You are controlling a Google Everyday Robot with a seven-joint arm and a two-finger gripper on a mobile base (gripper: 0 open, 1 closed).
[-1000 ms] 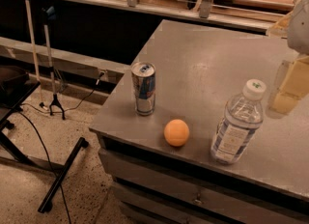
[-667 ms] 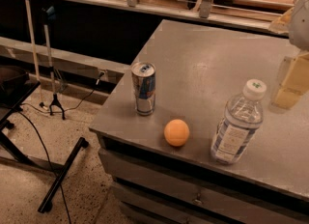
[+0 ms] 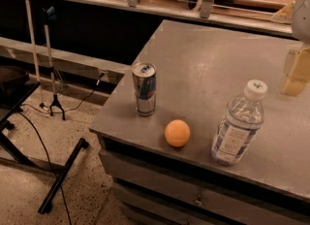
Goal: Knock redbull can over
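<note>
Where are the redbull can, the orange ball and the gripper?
redbull can [image 3: 145,90], camera view, middle of its side wall.
orange ball [image 3: 177,133], camera view, its centre.
gripper [image 3: 295,76], camera view, its tan lower part at the right edge.

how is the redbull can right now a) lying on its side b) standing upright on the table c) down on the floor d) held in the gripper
b: the redbull can stands upright near the left edge of the table, while the gripper is apart from it at the view's right edge.
</note>
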